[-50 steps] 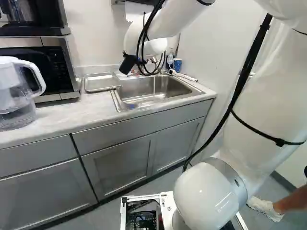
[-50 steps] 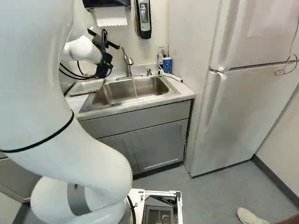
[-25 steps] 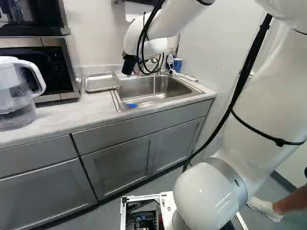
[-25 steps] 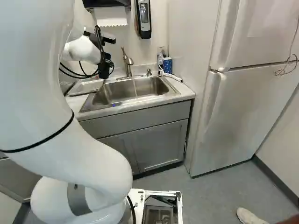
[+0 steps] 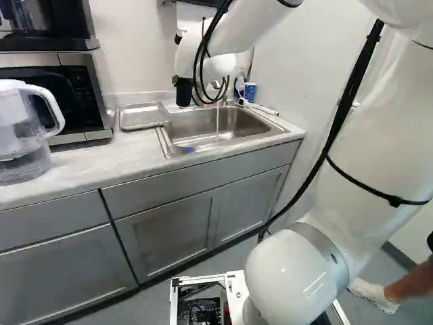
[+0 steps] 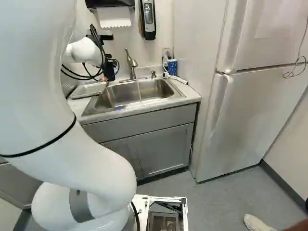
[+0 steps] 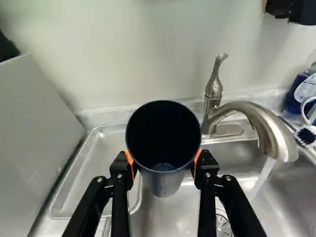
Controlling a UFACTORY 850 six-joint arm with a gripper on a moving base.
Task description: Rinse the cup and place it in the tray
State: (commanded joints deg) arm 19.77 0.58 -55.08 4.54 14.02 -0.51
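At the left end of the sink [image 5: 162,143], my gripper [image 5: 178,80] hangs over the basin, with the dark cup [image 5: 183,93] between its jaws. Seen from the wrist, the gripper [image 7: 164,165] has its orange pads pressed on two sides of the dark blue cup [image 7: 163,133]. The cup's mouth faces the camera; drops show on its lower wall. Water [image 7: 261,177] runs from the curved faucet [image 7: 261,123] into the sink, apart from the cup. The metal tray [image 7: 89,163] lies beside the sink, partly hidden behind cup and gripper.
The faucet handle [image 7: 215,84] rises near the wall, close beside the cup. A microwave [image 5: 64,88] and a clear pitcher [image 5: 24,135] stand on the counter beyond the tray. A blue patterned cup [image 6: 172,66] and a bottle stand at the sink's far corner.
The held cup has turned from a slant to nearly upright in the left base view. The wrist has rotated with it and shifted slightly. The base has not moved.
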